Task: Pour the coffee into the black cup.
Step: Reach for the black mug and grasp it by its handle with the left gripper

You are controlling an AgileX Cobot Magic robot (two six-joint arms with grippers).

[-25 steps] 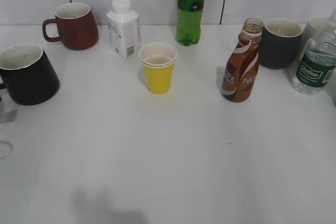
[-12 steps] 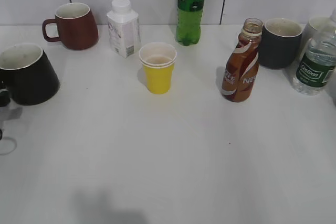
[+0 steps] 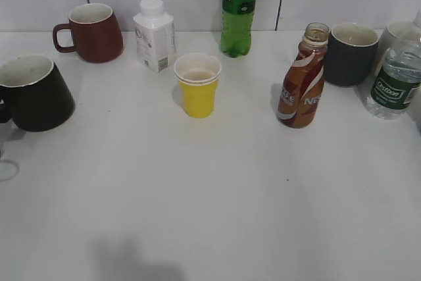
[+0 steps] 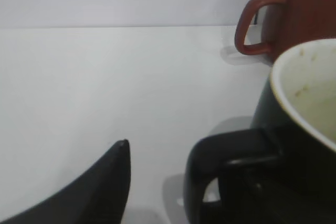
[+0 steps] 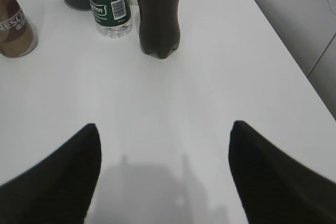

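The coffee bottle (image 3: 301, 80) stands uncapped on the desk (image 3: 217, 189), right of the yellow cup (image 3: 197, 85). The black cup (image 3: 31, 93) sits at the far left. The left tool (image 4: 173, 182) nears its handle (image 4: 220, 166); it is partly open. The right tool (image 5: 164, 166) is spread wide, empty.

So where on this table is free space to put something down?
The whole near half of the white table, in front of the yellow cup and coffee bottle, is bare. The strip between those two is also free. The back row and right corner, around the water bottle, are crowded.
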